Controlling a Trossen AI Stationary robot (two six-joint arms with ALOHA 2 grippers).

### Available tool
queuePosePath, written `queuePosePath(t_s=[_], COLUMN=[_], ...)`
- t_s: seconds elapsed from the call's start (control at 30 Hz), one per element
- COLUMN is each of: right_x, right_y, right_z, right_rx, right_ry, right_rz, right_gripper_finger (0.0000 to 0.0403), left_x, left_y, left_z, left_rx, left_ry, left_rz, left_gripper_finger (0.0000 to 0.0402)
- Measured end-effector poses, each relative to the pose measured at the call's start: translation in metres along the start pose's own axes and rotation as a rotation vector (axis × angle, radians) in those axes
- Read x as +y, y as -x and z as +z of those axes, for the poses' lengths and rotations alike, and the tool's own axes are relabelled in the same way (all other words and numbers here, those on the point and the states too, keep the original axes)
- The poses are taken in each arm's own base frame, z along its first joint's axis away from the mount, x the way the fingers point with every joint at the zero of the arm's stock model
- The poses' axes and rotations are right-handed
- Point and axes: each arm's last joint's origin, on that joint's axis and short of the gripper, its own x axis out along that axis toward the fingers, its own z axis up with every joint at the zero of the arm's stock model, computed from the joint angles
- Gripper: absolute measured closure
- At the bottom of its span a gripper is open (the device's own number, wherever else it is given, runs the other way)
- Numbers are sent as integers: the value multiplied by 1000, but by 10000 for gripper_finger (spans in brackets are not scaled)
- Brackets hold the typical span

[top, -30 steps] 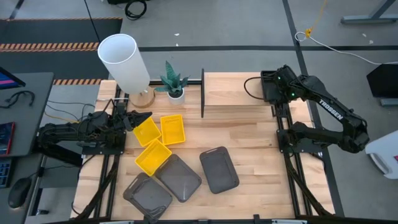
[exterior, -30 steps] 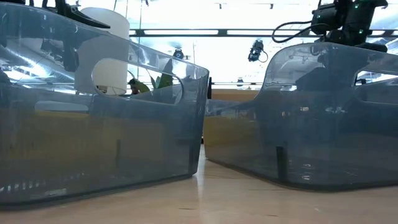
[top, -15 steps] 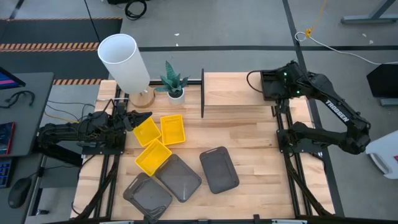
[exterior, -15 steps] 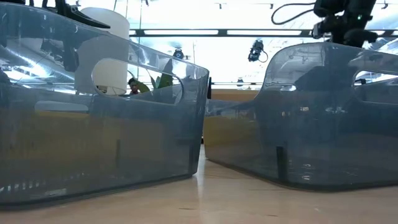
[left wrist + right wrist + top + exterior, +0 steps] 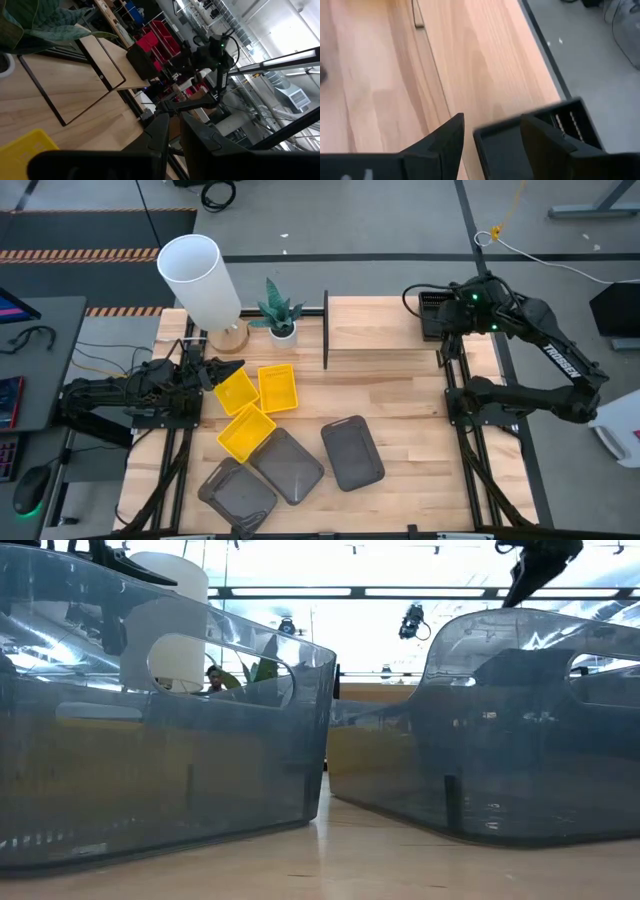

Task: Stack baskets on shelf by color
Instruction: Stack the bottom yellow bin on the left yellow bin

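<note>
two-fingered and about half open, hovers as the right gripper over the near wall of a black plastic basket at the right end of the light wooden shelf in its thin black frame; probably so placed to let go or take hold there. rests as the left gripper just beside the bright yellow plastic baskets, fingers a slit apart, pinching nothing, likely waiting. counting: three yellow and three smooth grey plastic baskets loose on the wooden tabletop, none shelved; black ones a single dark block, number impossible to tell.
</note>
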Motion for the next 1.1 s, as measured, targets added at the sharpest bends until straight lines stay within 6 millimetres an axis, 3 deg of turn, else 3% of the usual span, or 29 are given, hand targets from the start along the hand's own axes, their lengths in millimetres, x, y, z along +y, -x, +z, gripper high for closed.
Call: queuePosePath(t_s=[0.4,0.53,0.7,0.93,1.1], right_x=[18,27,39,57,69], right_y=[-3,-10,-17,-32,-43], right_z=[22,35,47,57,62], right_rx=[-185,-280,-295,-241,-199], right_ry=[-92,-164,-183,-140,-101], right_rz=[94,176,256,278,291], right_gripper_finger=[206,206,207,215,222], left_x=[-2,-2,-8,-22,-31], left_y=[0,0,1,-4,-12], left_z=[3,5,4,11,11], left_rx=[-63,-100,30,149,372], left_ry=[22,198,222,75,-43], left_rz=[7,5,-59,60,165], left_gripper_finger=[349,349,358,373,367])
